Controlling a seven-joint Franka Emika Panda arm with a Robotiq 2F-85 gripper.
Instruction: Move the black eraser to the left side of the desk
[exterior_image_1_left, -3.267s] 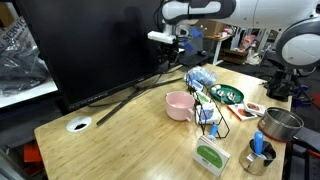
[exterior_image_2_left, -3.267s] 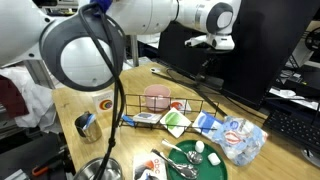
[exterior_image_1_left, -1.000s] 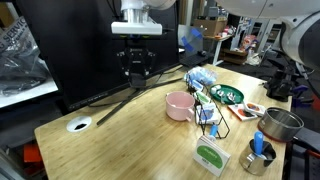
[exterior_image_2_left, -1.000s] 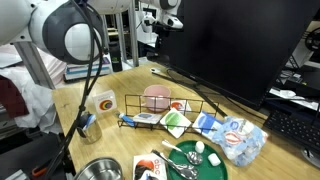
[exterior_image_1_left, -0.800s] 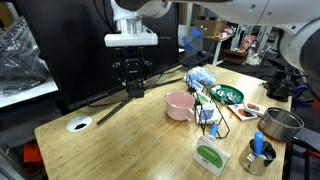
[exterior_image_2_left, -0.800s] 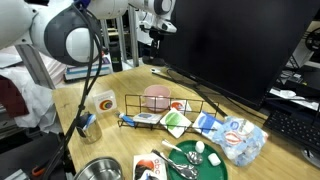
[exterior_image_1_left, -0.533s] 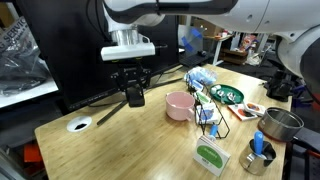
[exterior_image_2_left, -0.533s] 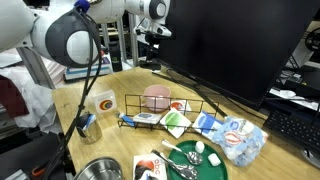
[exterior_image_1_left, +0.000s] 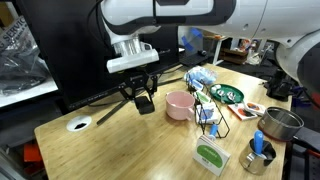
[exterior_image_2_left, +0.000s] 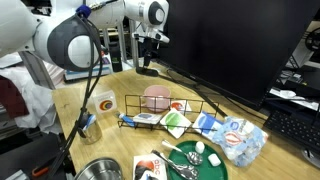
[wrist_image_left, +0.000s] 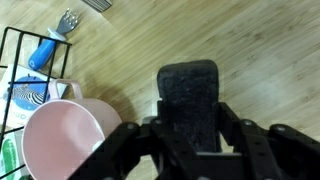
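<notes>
My gripper is shut on the black eraser, a small dark blocky chunk held between the two black fingers. In the wrist view the eraser fills the gap between the fingers, above the bare wood of the desk. In an exterior view the eraser hangs a little above the desk, just left of the pink bowl. In an exterior view the gripper is near the desk's far corner, with the eraser at its tips.
A large black monitor stands behind, and its long stand leg runs across the desk. A wire rack, a green plate, packets, a metal cup and a round white grommet are also there. The pink bowl shows in the wrist view.
The arm has swung from the back of the desk, leftward and down, with the eraser in its fingers. It now hangs low beside the pink bowl.
</notes>
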